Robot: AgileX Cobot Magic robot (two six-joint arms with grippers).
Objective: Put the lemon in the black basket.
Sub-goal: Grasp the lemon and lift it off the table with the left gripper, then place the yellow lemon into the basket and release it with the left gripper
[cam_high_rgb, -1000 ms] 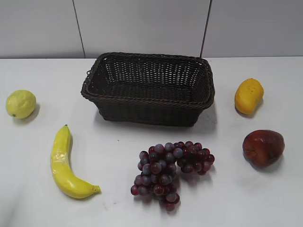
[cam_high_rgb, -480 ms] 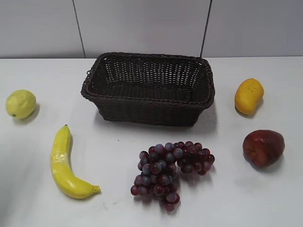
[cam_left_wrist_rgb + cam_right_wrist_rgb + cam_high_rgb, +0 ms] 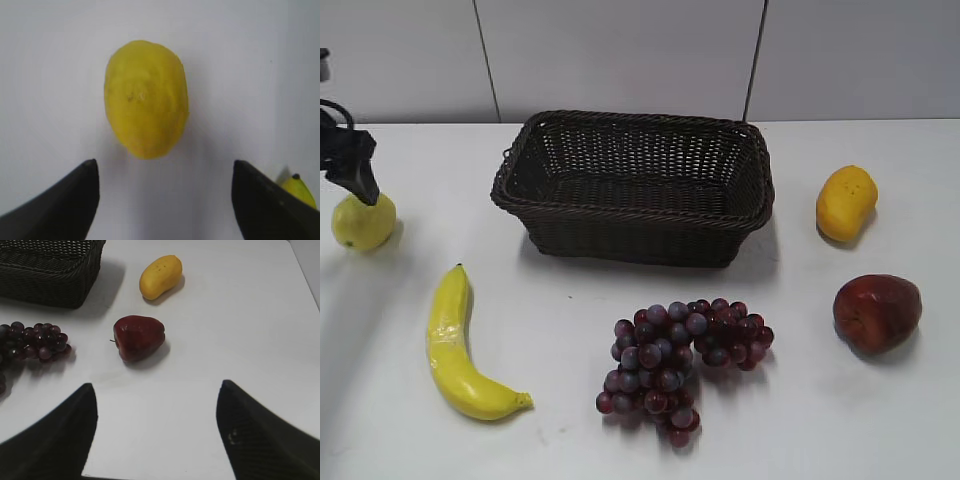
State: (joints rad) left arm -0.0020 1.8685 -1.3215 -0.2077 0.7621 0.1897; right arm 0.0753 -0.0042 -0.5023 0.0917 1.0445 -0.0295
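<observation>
The lemon (image 3: 360, 224) lies on the white table at the far left; in the left wrist view it (image 3: 146, 99) sits just ahead of the jaws. My left gripper (image 3: 358, 180) hangs directly over the lemon, open and empty, its two dark fingers (image 3: 163, 172) spread wider than the fruit. The black basket (image 3: 635, 185) stands empty at the back centre, well to the right of the lemon. My right gripper (image 3: 156, 397) is open and empty above bare table; it does not show in the exterior view.
A banana (image 3: 460, 348) lies front left; its tip shows in the left wrist view (image 3: 298, 189). Purple grapes (image 3: 682, 358) lie in front of the basket. A mango (image 3: 845, 202) and a dark red apple (image 3: 876, 311) lie at the right.
My left gripper has come into the exterior view from the left and now hangs over the lemon. The fruit and the basket have not moved.
</observation>
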